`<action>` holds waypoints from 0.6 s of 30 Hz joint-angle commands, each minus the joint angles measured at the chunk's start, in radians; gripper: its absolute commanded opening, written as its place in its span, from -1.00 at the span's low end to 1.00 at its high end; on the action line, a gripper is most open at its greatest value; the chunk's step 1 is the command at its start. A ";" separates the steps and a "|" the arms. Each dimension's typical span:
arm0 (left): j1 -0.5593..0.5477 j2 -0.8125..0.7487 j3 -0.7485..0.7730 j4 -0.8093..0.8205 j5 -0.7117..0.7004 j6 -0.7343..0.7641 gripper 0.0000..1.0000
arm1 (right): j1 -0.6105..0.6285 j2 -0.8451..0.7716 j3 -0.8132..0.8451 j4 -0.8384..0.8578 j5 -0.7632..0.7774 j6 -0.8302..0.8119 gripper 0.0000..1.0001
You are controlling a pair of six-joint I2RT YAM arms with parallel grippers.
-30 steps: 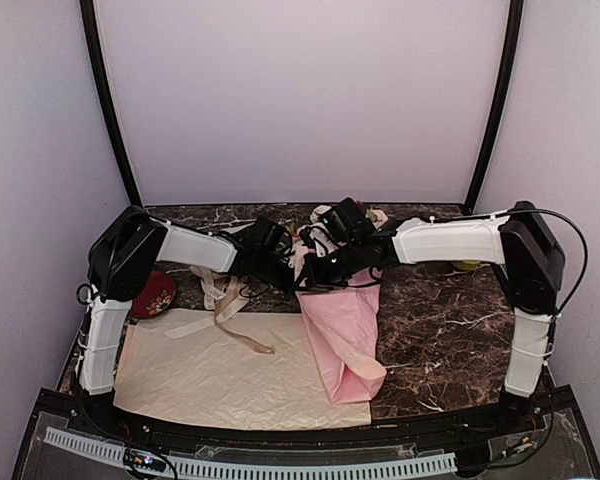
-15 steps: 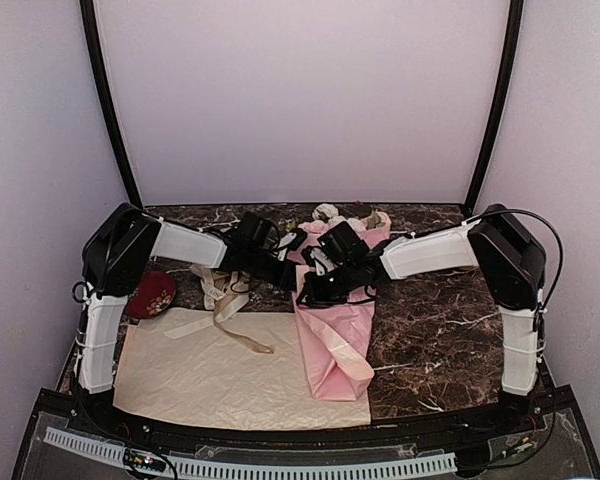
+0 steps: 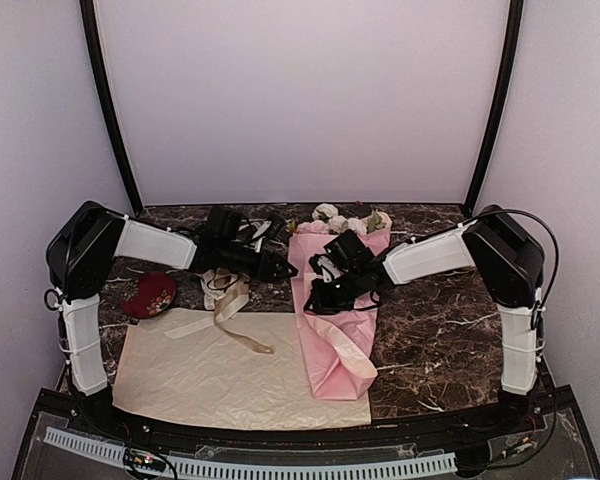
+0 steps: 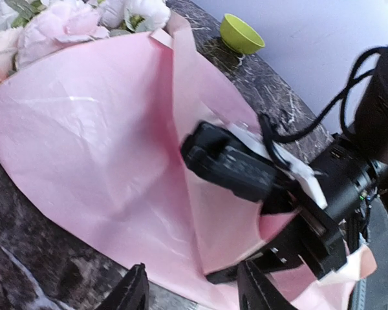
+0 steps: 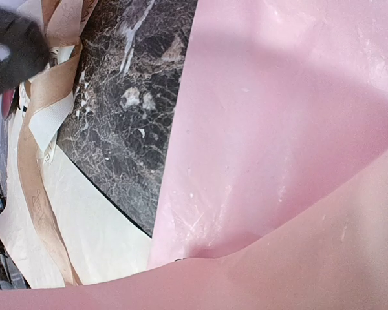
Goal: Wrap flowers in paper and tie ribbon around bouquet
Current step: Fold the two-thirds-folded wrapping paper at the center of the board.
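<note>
My left arm point(image 3: 155, 245) reaches in low from the left with its forearm nearly level. My left jaws stop just left of the bouquet point(image 3: 335, 325), beside its upper half. Their 2 fingers point(image 4: 132, 294) stand apart with nothing between them.

My right arm point(image 3: 430, 255) stretches across from the right, wrist bent down. My right jaws lie closed on the bouquet's middle. I cannot tell whether a fold of the paper point(image 4: 84, 142) is pinched in them.

The bouquet lies flat on the table point(image 3: 440, 330), with the flowers point(image 3: 338, 222) at its far, wide end and its narrow end toward my bases. The ribbon point(image 3: 230, 325) lies loose to the left of the bouquet, on a cream sheet point(image 3: 200, 385) that the bouquet's narrow end overlaps. A green bowl point(image 4: 240, 33) stands on the table, apart from the bouquet on its right side.
</note>
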 commanded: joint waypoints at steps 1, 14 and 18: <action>-0.011 -0.123 -0.137 0.197 0.161 0.020 0.02 | 0.000 0.020 -0.013 -0.032 0.005 -0.011 -1.00; -0.069 -0.002 -0.002 0.066 0.032 0.154 0.00 | 0.000 0.017 -0.005 -0.055 0.003 -0.029 -1.00; -0.096 0.024 0.030 0.053 0.012 0.160 -0.08 | 0.000 0.015 -0.004 -0.059 0.001 -0.034 -1.00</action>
